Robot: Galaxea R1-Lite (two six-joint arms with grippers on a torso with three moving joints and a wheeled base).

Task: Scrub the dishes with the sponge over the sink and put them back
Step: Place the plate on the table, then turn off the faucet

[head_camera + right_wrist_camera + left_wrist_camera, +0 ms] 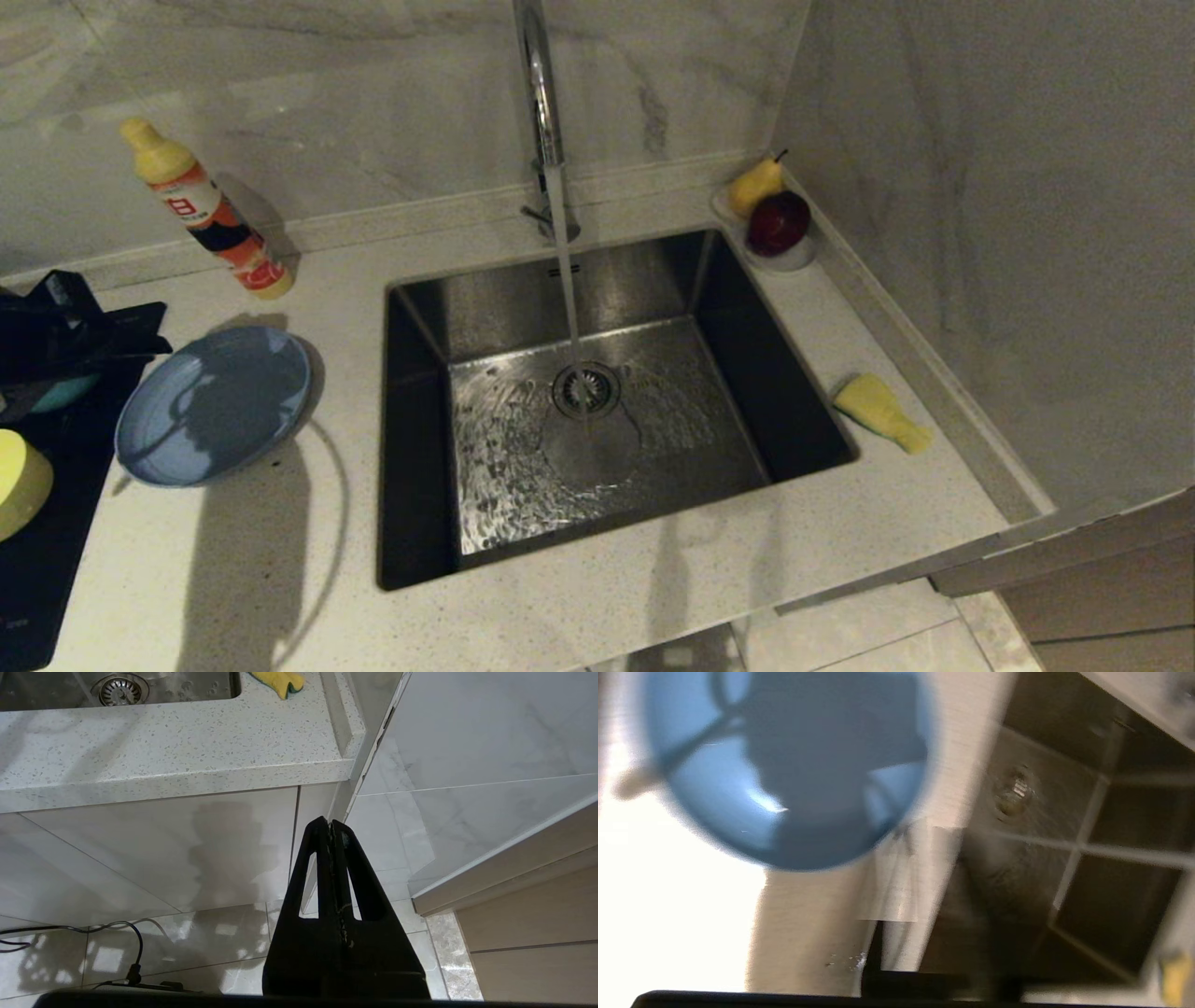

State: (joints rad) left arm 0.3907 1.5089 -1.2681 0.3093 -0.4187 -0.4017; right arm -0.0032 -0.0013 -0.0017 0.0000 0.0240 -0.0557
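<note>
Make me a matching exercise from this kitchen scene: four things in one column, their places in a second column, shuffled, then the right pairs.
Things:
1. sponge
2. light-blue plate
3. detergent bottle
4. red apple

Places:
A. in the small dish at the back right corner of the counter, beside the yellow pear
B. on the counter left of the sink
C. leaning against the back wall, far left
D. on the counter right of the sink

Pairs: 1-D, 2-B, 3-C, 4-A

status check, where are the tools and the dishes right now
Left tool shut, empty, far left by teal bowl. Right tool shut, parked below counter. Plate left of sink; sponge right. Tap running.
</note>
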